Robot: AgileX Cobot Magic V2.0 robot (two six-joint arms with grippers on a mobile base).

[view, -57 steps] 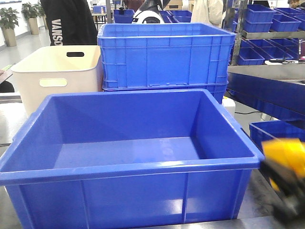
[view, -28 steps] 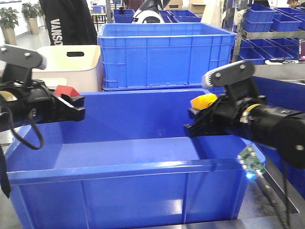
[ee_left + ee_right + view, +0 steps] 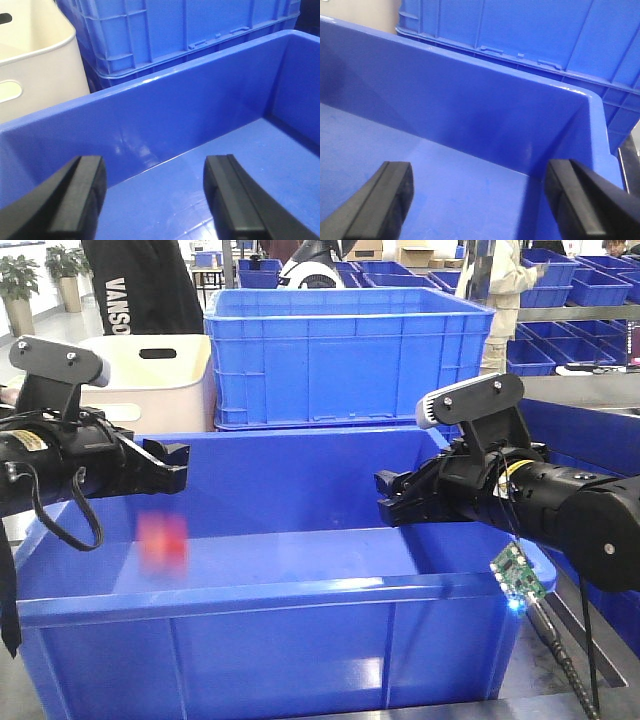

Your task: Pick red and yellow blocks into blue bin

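The blue bin point(image 3: 270, 602) fills the foreground of the front view. The red block point(image 3: 163, 542) is a blurred red shape in mid-air inside the bin, below my left gripper point(image 3: 172, 464). My left gripper is open and empty over the bin's left side; its fingers point(image 3: 82, 192) frame bare bin floor point(image 3: 165, 200). My right gripper point(image 3: 392, 497) is open and empty over the bin's right side; in its wrist view the fingers point(image 3: 390, 195) frame bin floor and the far wall point(image 3: 470, 95). The yellow block is out of view.
A taller ribbed blue crate point(image 3: 345, 355) stands behind the bin, with a cream tub point(image 3: 130, 380) to its left. A person in black point(image 3: 140, 285) stands behind. Shelves of blue bins point(image 3: 570, 300) stand at the right. A small circuit board point(image 3: 515, 575) hangs by the bin's right rim.
Both arms came over the bin holding a block each; now both grippers have opened. The red block is falling into the bin, and the yellow block has left the right gripper.
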